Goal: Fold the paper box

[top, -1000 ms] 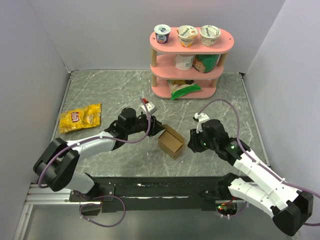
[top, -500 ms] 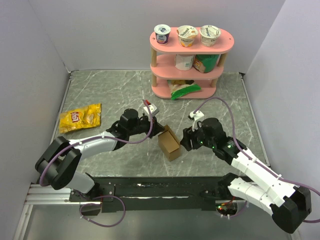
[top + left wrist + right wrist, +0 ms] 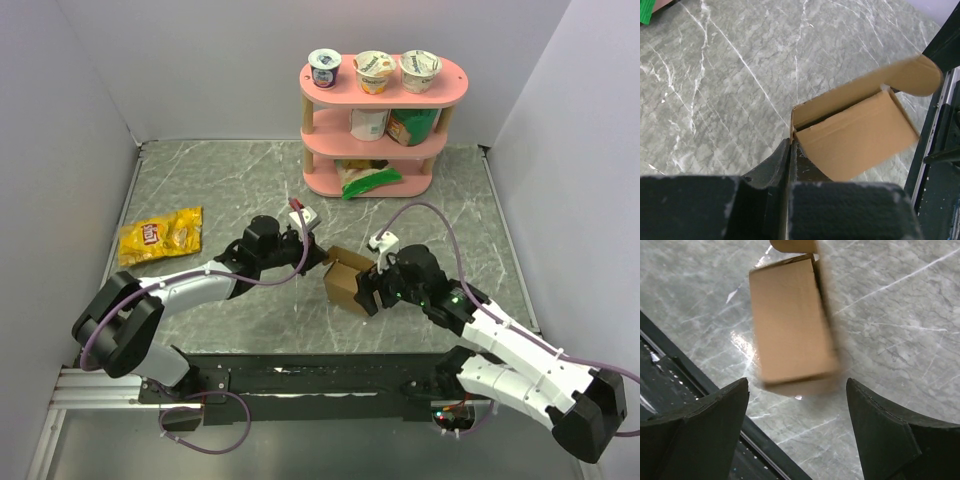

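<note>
**Left jaws pinch, right jaws wide**

Our left gripper [image 3: 790, 152] is closed tight on a wall edge of the box [image 3: 855, 142]. Our right gripper [image 3: 796, 387] gapes wide, with the blurred box just ahead. In the top view the box sits mid-frame, flap open.

The black-and-white left arm [image 3: 190, 285] stretches right, its black two-finger left gripper [image 3: 790, 146] pinched closed (on a wall of the brown cardboard paper box [image 3: 855, 140]). The right arm [image 3: 500, 335] stretches left, right gripper [image 3: 796, 384] spread wide.

One paper box [image 3: 345, 283], one pink shelf [image 3: 384, 100]
</note>
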